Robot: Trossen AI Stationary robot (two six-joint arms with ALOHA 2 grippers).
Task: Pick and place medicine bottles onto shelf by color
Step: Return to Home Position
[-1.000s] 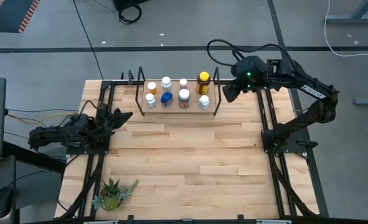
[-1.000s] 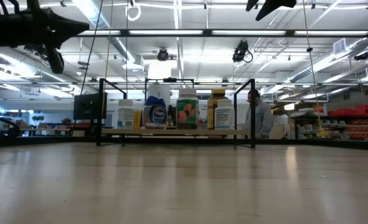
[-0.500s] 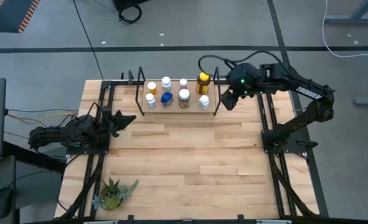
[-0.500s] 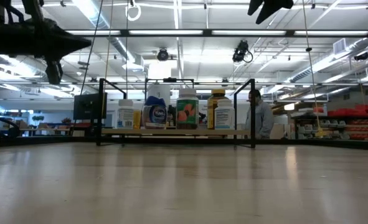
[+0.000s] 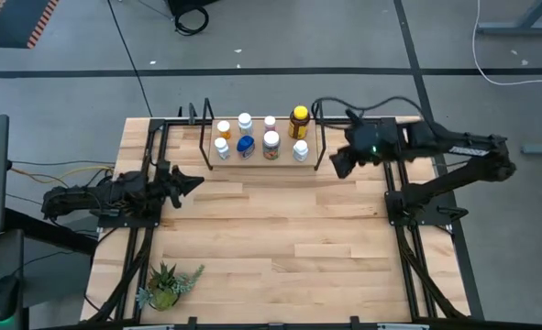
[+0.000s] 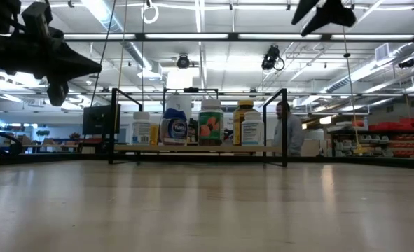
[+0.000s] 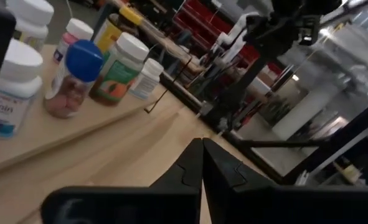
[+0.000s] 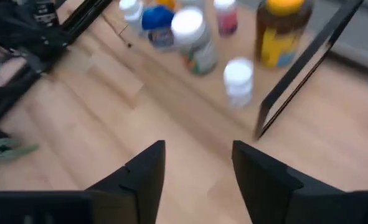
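The right tool (image 5: 340,163) has backed away from the low light-wood shelf (image 5: 258,160), wide and empty. It should stay clear of the nearby white-capped pill bottles (image 5: 271,142).

White-capped bottles (image 5: 271,140), blue-capped bottle (image 5: 245,144), amber bottle (image 5: 299,123), pale wood shelf (image 5: 258,162).

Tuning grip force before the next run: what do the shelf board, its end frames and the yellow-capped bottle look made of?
Board: light tan, matte, looks like wood. End frames: thin black rod, probably painted metal. Yellow-capped bottle: dark amber body, likely plastic, though glass cannot be ruled out; yellow label. Left gripper and right gripper are away from the board, empty.
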